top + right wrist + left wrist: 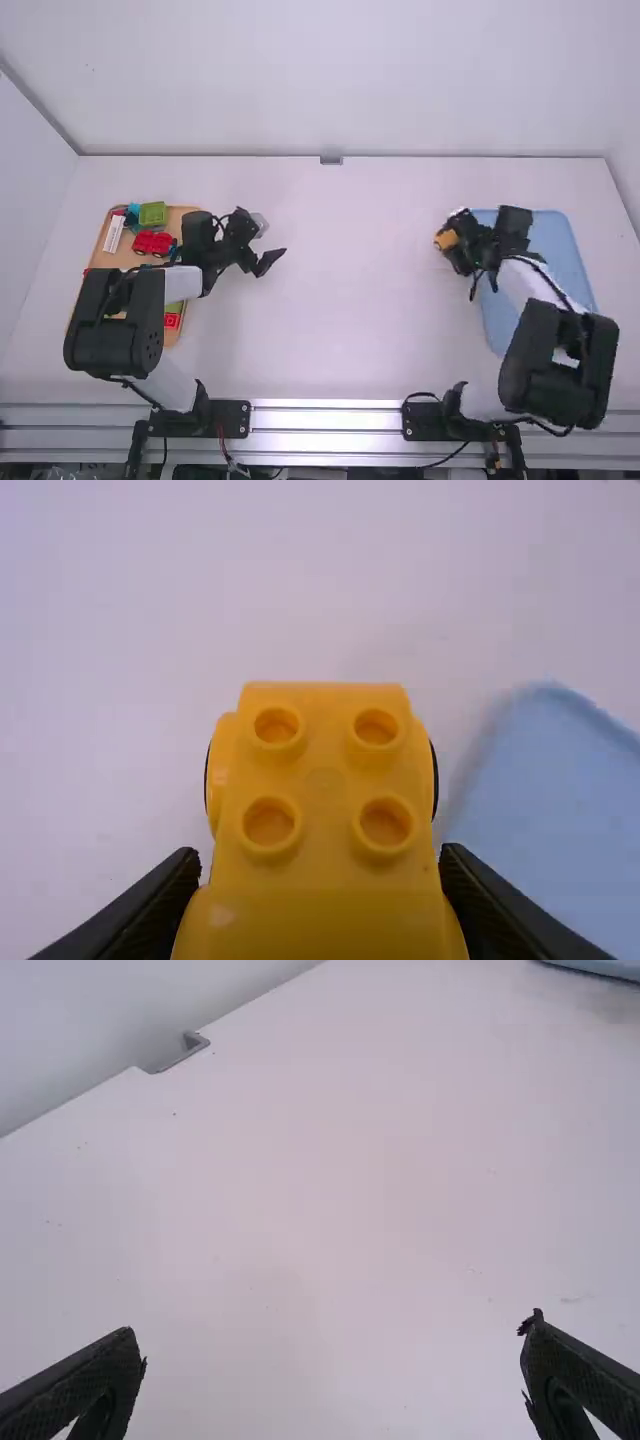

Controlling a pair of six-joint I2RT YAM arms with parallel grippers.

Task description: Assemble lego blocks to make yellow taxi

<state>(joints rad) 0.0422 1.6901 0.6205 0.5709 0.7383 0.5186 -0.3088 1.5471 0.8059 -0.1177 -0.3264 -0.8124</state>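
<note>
I have the yellow block piece (325,780) grasped in my right gripper (449,243), its sides pinched between my two fingers (160,905). In my right wrist view it sits squarely between them, reaching out past their tips, with four round studs facing the camera. Rounded yellow bulges stand out on both sides, each with a thin black edge. The part nearest my palm is smooth and yellow, and it widens where my fingers close on it.

Seen from above, the piece is at the far left of the blue tray (500,325), out past its left edge. The tray lies to the right of my grip and back toward my right base, with my right wrist and forearm over it. I cannot tell how far the piece is above the white table (345,300).

My left gripper (264,246) is released, its fingers spread wide apart with nothing between them. It points out over the table, well apart from the yellow piece, which is off to its right.

To the left of my left gripper is the tan tray (186,225), partly hidden under my left arm. In it I see a green block (152,213), a red toy vehicle (152,243) just nearer my base than the green block, and a white piece (114,234) to the left of the red one. A red block (172,321) lies closer to my left base, at the tray's right side.
</note>
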